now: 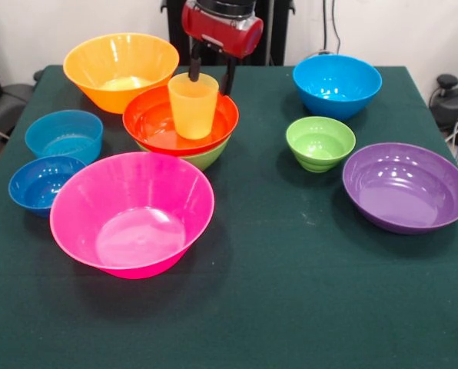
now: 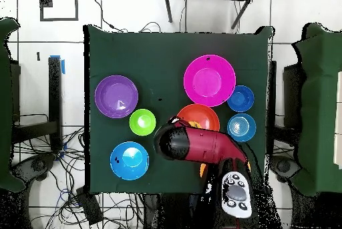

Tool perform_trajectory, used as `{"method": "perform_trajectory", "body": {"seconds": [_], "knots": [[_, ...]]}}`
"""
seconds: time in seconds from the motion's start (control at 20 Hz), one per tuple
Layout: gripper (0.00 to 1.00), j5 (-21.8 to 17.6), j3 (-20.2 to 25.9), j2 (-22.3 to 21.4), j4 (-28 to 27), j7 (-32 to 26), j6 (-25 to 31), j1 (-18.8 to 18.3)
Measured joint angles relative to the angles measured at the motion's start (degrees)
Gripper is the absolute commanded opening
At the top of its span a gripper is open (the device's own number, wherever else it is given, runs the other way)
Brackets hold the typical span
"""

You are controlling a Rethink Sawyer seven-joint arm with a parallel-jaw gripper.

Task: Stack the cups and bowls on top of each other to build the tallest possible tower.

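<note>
Front view, near to far: big pink bowl nearest, loose on the table. Dark blue bowl and light-blue bowl sit to its left; purple bowl and small green bowl to the right, all unstacked. Mid-table stands the tower: medium green bowl at the bottom, red-orange bowl nested in it, yellow cup upright inside that. So three pieces are up; small green bowl plus the rest are left, I'd judge. Gripper hangs just behind and above the cup; fingers spread apart, holding nothing, cup rim about between the tips. Orange bowl and blue bowl sit farthest back.
</note>
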Motion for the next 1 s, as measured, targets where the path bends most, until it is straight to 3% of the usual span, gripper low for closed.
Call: {"method": "perform_trajectory", "body": {"seconds": [0.55,1.0], "knots": [[1.0,-0.01,-0.88,-4.92,0.01,0.0,2.85,1.07],[1.0,1.93,-0.85,-5.08,0.01,0.01,3.55,2.09]]}}
